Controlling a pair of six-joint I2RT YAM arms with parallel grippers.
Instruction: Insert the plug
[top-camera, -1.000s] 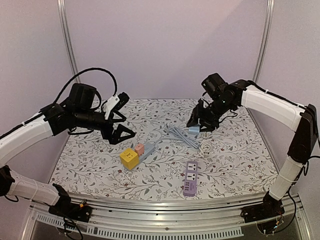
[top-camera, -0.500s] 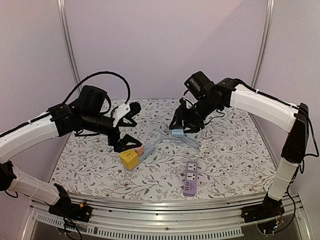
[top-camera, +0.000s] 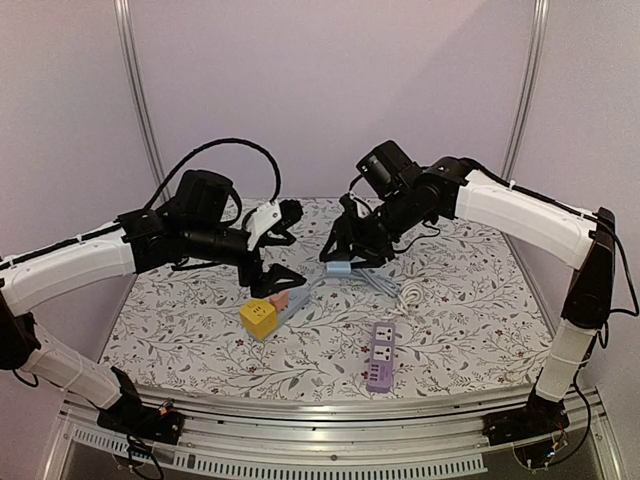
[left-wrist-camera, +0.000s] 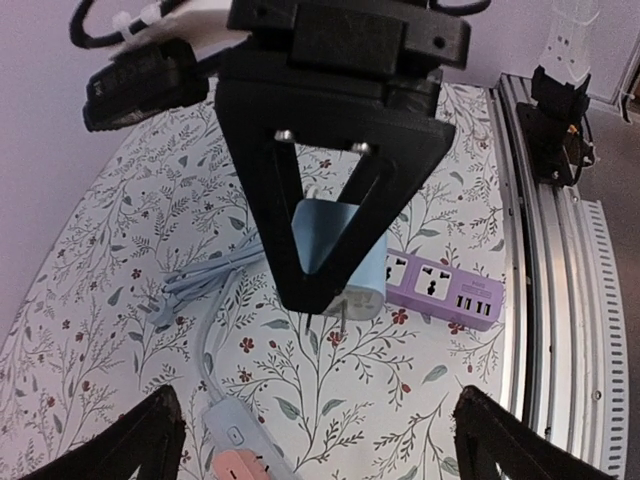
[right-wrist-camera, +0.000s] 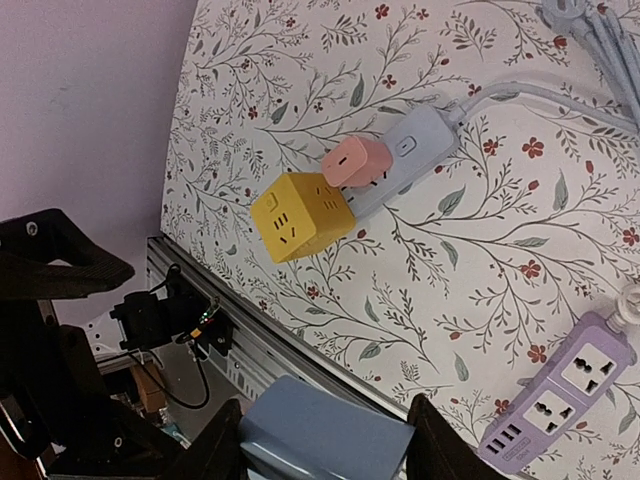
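Over mid-table, your right gripper (top-camera: 345, 262) has the blue plug (right-wrist-camera: 320, 440) pinched tight. At its 9 o'clock, your left gripper (top-camera: 283, 247) hangs wide open and empty, above the power strip (top-camera: 298, 298).

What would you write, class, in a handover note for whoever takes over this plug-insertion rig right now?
Left fingers: open, empty, above the grey strip.
Right fingers: shut on the blue plug, held in the air over the table.
Grey strip lies flat, with a pink plug and a yellow cube at one end. Purple strip lies nearer the front.
Done: blue plug picked up.
Left: bring it to a socket and push it in.
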